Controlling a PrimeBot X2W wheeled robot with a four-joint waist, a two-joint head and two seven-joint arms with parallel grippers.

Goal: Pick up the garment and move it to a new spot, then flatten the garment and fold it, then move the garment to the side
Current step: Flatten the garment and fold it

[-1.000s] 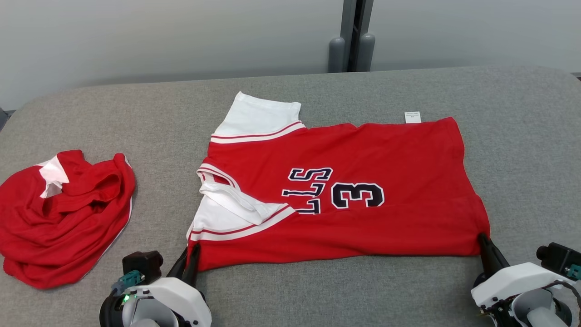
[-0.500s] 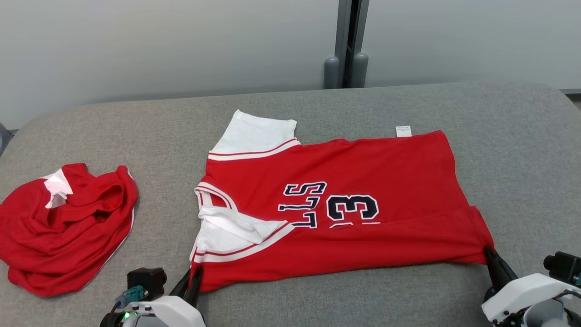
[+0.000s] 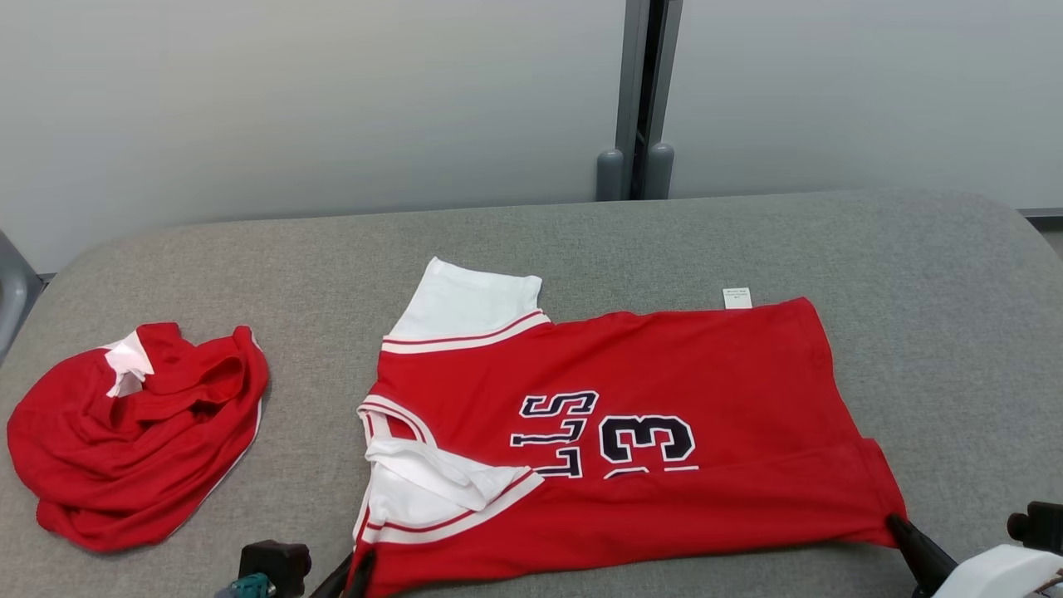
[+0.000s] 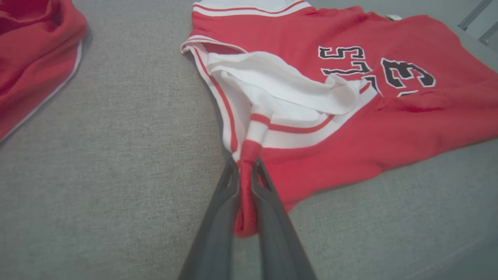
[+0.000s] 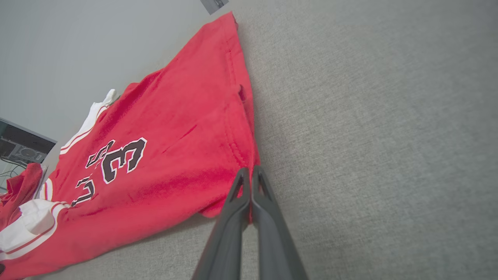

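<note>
**Item 1: garment**. Red jersey with white shoulder panels edged in red stripes, and dark lettering and a numeral "3" outlined in white. It lies spread on the grey fabric tabletop, centre to right in the head view. The neck opening points toward the robot's left and the hem toward its right. A small white label sticks out from the far edge. The near edge runs in a drawn line between the two grips. A low ridge of cloth just above it hides the bottom of the numeral. The white panel by the neck is rumpled and folded over itself.

**Item 2: left fingers**. Closed on the near left corner of the garment, below the white shoulder panel. In the left wrist view a bunched strip of red cloth is pinched between them and hangs down in the narrow gap. Their dark tips show at the bottom edge of the head view.

**Item 3: right fingers**. Pressed fully together on the near right corner of the hem. The cloth is pulled to a point at the tips.

**Item 4: second garment**. Red with white trim, crumpled in a heap on the left part of the tabletop, well apart from the jersey.

**Item 5: surroundings.** A pale wall stands behind the tabletop, with a grey vertical post against it.
</note>
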